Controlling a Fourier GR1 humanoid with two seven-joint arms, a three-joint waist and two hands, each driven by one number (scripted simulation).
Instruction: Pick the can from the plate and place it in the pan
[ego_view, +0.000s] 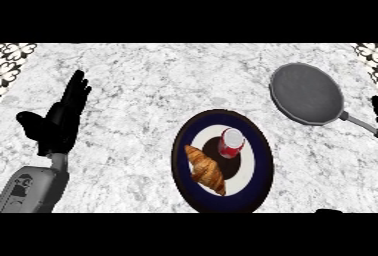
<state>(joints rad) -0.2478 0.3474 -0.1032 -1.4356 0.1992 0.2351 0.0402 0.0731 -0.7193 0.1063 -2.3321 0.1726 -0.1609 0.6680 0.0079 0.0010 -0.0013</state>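
Labelling on the can (231, 143) cannot be read: we see a red body and a pale top, with no legible brand or text. The can stands upright at the dark centre of the plate (264, 165), a round plate with a navy rim and a white ring, lying on the marble counter (148, 75). We note a croissant (206, 169) on the same plate, just beside the can toward the left and near side; whether the two touch we cannot tell. The grey pan (306, 92) lies apart from the plate at the upper right; its handle (358, 123) is cut off by the view's right edge. The left hand (59, 120) rests at the left, open, fingers straight and pointing up, well apart from the plate. Of the right hand (375, 106) we see only a black sliver at the right edge, above the handle's end, and another black bit at the bottom edge, right of the plate; its state we cannot tell. Black-and-white patterned surfaces (16, 52) in both upper corners are too cropped to identify.
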